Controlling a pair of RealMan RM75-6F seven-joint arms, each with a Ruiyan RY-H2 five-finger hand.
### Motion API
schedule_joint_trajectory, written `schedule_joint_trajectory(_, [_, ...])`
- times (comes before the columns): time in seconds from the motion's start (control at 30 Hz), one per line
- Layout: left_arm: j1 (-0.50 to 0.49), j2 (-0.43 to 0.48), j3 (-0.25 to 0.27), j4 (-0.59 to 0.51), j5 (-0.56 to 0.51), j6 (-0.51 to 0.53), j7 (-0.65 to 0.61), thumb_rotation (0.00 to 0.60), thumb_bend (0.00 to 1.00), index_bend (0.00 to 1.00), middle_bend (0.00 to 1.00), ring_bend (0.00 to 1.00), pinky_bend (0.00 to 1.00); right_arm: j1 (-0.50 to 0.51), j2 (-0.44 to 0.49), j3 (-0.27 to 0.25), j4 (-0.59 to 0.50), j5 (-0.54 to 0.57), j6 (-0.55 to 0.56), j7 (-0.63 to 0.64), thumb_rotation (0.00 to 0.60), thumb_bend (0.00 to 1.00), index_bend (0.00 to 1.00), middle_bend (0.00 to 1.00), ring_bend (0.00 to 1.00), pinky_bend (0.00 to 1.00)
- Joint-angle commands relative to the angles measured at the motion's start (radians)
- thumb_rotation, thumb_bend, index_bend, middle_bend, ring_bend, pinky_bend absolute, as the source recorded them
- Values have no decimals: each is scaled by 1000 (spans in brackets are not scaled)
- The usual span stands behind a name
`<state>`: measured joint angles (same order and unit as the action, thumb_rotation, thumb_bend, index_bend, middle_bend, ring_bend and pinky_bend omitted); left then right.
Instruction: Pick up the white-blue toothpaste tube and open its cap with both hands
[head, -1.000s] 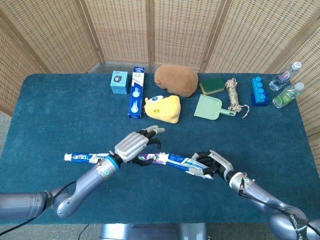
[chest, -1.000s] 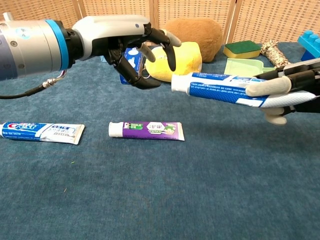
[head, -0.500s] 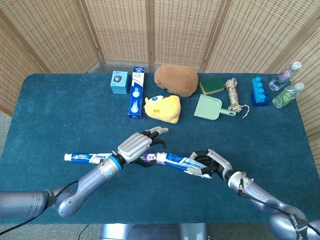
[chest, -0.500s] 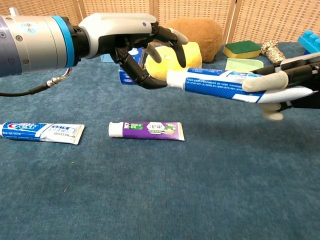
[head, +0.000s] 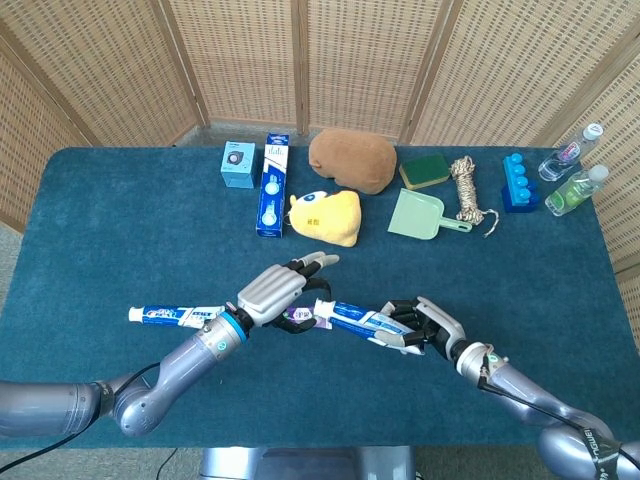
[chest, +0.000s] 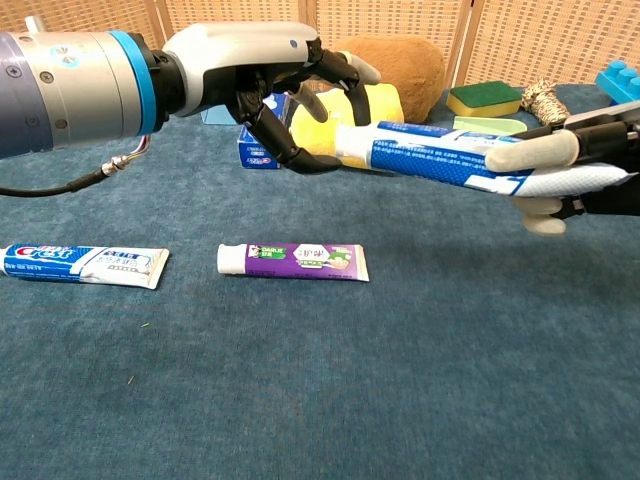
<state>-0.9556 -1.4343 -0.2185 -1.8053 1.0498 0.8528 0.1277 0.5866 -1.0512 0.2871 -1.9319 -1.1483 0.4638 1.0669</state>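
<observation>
My right hand (head: 425, 328) (chest: 560, 180) holds the white-blue toothpaste tube (head: 360, 320) (chest: 440, 160) above the table. The tube lies level and its white cap (chest: 350, 142) points left. My left hand (head: 275, 290) (chest: 260, 80) is at the cap end, fingers arched over the cap and thumb just below it. The fingers are still spread, and no firm pinch on the cap shows. On the cloth below lie a purple toothpaste tube (chest: 293, 260) and a Crest tube (head: 170, 314) (chest: 85, 262).
Along the far side of the table stand a small blue box (head: 238, 165), a long blue box (head: 272, 185), a yellow plush (head: 325, 216), a brown plush (head: 352, 160), a sponge (head: 426, 170), a green dustpan (head: 425, 215), rope (head: 466, 190), blue blocks (head: 518, 182) and two bottles (head: 575, 190).
The right hand has brought the tube leftward and slightly up, so its cap now sits between the left hand's fingers and thumb. The left hand has edged toward the cap.
</observation>
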Motion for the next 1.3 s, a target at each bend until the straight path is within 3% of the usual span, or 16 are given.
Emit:
schedule_joint_trajectory(0.03, [1, -3, 0, 1, 1, 4, 0, 600, 299, 395, 79, 0, 185, -9, 1, 10, -2, -8, -10, 14, 600, 510, 961, 785, 748, 708])
schedule_joint_trajectory(0.73, [9, -8, -6, -1, 2, 15, -18, 600, 300, 384, 88, 0, 186, -46, -1, 53, -2, -59, -54, 61, 600, 512, 961, 785, 755, 711])
schedule_joint_trajectory(1.1, [11, -21, -7, 3, 4, 32, -8, 600, 299, 540, 147, 37, 210, -58, -6, 62, 2, -57, -63, 68, 600, 512, 960, 785, 756, 711])
schedule_joint_trajectory(1.3, [12, -23, -7, 3, -4, 36, -1, 600, 299, 568, 157, 39, 215, -64, -9, 68, 4, -52, -66, 71, 600, 513, 960, 785, 756, 711])
